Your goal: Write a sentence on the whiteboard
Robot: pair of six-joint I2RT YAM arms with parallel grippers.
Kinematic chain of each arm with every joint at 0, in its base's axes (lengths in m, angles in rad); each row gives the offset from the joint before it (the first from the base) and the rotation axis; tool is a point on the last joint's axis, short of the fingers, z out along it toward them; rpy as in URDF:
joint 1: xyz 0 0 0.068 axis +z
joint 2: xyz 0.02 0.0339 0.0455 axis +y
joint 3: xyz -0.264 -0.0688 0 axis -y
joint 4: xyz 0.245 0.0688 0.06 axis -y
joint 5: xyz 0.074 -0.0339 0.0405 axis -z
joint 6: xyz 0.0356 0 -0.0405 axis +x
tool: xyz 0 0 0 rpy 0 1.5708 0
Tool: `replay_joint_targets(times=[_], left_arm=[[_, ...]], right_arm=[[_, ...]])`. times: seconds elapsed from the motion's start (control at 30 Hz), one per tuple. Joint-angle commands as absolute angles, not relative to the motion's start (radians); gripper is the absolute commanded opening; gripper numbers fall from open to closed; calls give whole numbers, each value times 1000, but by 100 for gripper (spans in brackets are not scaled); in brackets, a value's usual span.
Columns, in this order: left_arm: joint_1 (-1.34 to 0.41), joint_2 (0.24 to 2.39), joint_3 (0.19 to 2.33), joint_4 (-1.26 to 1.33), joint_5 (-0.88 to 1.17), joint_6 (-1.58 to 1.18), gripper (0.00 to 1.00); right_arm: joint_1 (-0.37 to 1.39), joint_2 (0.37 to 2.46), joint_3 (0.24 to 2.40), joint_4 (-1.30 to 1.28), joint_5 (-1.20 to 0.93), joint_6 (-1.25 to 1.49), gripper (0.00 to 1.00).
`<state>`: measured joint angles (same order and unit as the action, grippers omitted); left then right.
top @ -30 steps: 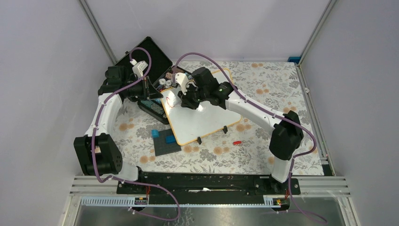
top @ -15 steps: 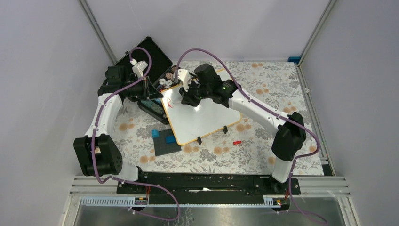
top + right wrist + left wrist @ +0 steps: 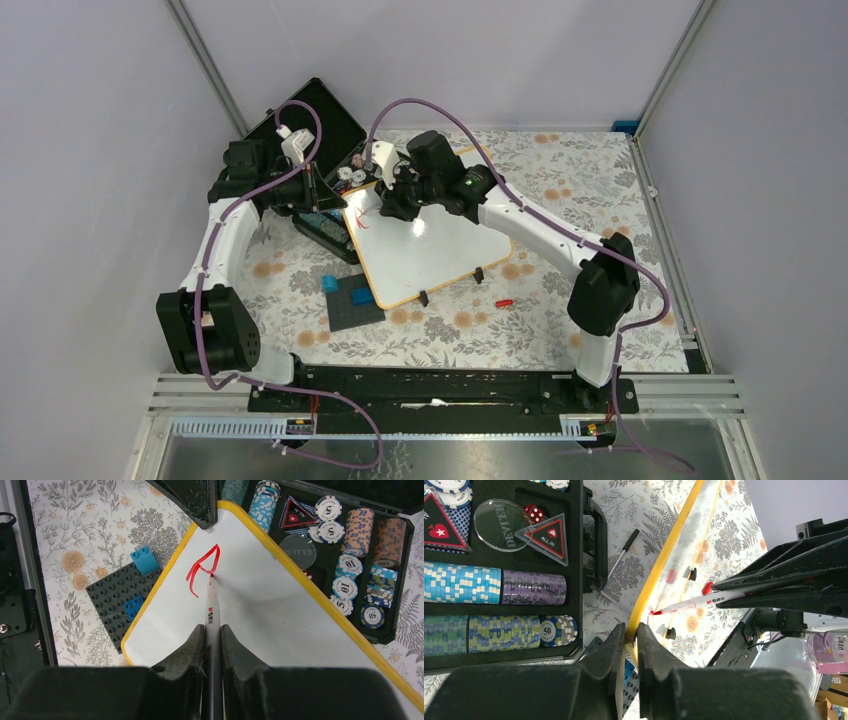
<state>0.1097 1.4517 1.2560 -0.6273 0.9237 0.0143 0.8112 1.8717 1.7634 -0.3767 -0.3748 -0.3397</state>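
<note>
Yellow-tan framing at the whiteboard's point(image 3: 440, 250) left corner is what the left jaws are pressed together on. The left wrist view shows them pinching the rim point(image 3: 664, 555) edge-on, so the left arm point(image 3: 225, 225) is only steadying the board. Beyond that same left edge sits an open case of poker chips point(image 3: 499, 605). Just off the board's near-left corner lies a dark grey plate with blue blocks point(image 3: 350, 302).

On the whiteboard itself, the sentence point(image 3: 200, 570) is barely begun. It is a single angular red figure close to the pinched corner, with the rest of the surface blank. The marker point(image 3: 211, 610) is clamped between the right jaws. Its long axis runs out from them toward that corner, and its tip touches the board at the end of the red figure. The right arm point(image 3: 540, 235) reaches in over the board from its right side, and it is the arm that does the writing.

The next strokes depend on direction, as I judge it. The free white area lies away from the left jaws, along the board's long axis toward its far-right corner, so the tip must travel that way while staying on the surface. A small red cap point(image 3: 503, 301) lies on the desk just off the board's near edge.
</note>
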Motion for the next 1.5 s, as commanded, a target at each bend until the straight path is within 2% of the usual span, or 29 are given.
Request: replay_joint_targets(times=[0.0,1.47], left_arm=[[114,1414,1266,-583,929,27,0],[111,1414,1270,-583,922,26,0]], right_arm=[[805,1871,1790,-371,-349,-338,0],[793,1820,1671,-385,-381,-372,0]])
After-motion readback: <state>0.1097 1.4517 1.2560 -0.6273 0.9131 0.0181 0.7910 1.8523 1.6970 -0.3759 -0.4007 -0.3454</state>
